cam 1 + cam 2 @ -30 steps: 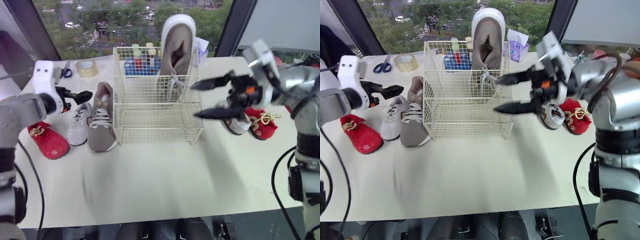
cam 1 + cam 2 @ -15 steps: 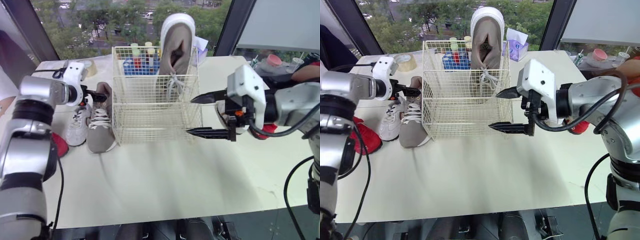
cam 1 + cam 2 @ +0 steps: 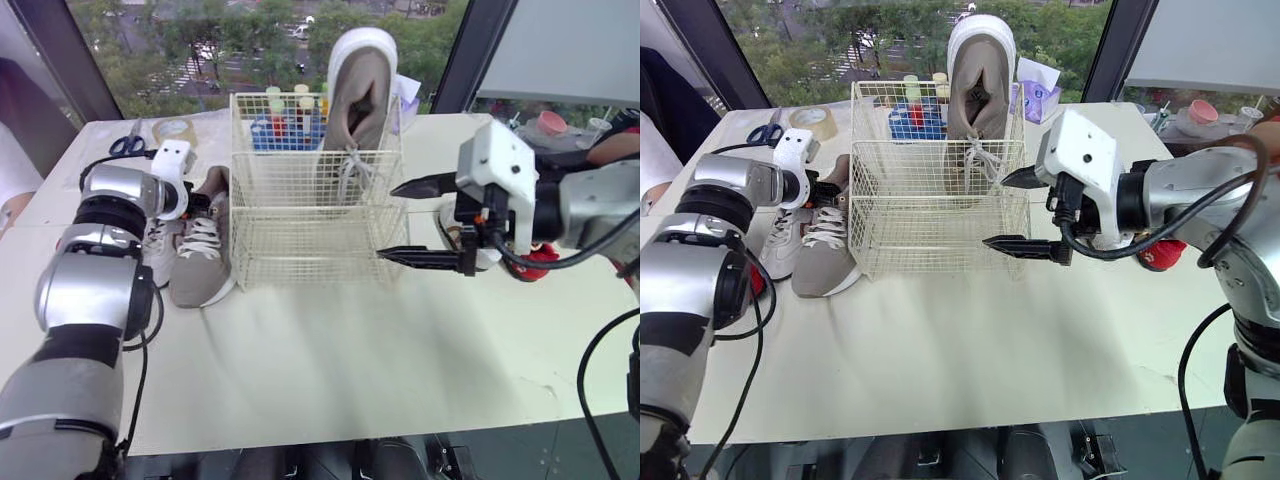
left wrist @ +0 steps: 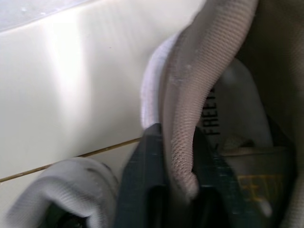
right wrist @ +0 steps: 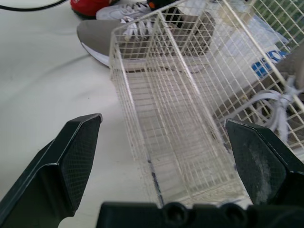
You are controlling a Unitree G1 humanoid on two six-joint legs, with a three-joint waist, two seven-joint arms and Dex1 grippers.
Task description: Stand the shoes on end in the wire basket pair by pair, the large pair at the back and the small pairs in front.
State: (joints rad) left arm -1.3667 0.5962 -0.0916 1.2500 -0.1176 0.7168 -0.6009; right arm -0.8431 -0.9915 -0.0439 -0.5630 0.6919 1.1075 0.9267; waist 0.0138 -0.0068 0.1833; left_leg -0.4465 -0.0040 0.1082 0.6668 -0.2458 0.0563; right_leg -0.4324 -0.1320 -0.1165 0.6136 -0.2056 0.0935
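Observation:
One large taupe shoe stands on end at the back right of the wire basket. Its mate lies on the table to the left of the basket. My left gripper is shut on the side of that shoe's collar, one finger inside and one outside. A small white shoe lies beside it, partly behind my left arm. My right gripper hangs open at the basket's front right corner, holding nothing. Behind it lie a small grey-white shoe and a red shoe. Another red shoe lies at the left.
Scissors and a tape roll lie at the back left. Bottles and a tissue pack stand behind the basket. A pink cup sits at the back right. A person's sleeve is at the left edge.
My left gripper has reached the lying taupe shoe and shut on its collar. The right gripper stays open beside the basket, barely moved.

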